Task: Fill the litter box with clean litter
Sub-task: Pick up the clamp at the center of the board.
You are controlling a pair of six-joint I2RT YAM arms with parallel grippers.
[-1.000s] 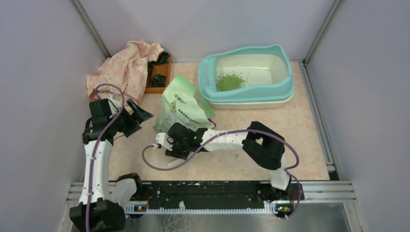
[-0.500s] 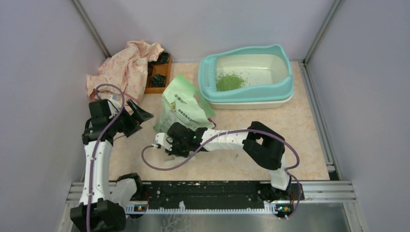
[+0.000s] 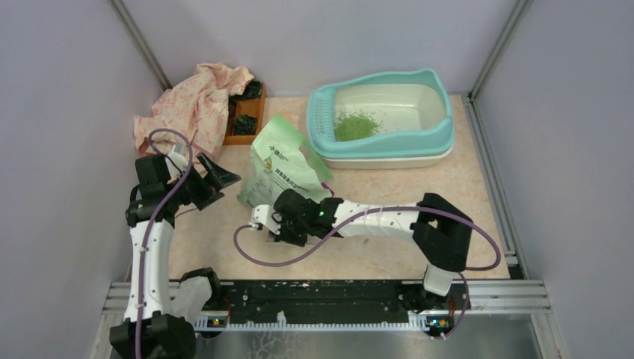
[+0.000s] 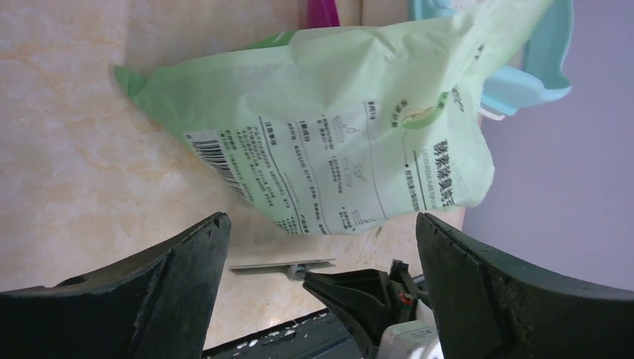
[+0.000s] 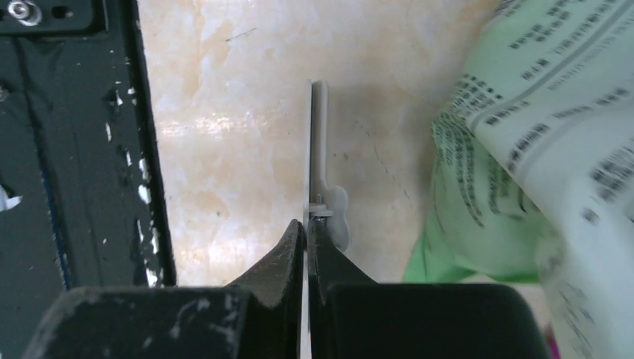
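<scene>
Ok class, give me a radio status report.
Left gripper open by the bag. Right gripper shut on white clip. Litter box: small litter pile only.

1. I work in what looks like a robotics lab booth.
2. Plain lilac-grey panel walls (image 3: 321, 37) close round my bench (image 3: 478, 187) on three sides.
3. My arms (image 3: 149, 254) are bolted to a metal rail (image 3: 508, 293) at its near edge.

Left end effector (image 4: 321, 217) agape, right (image 5: 306, 224) closed
</scene>
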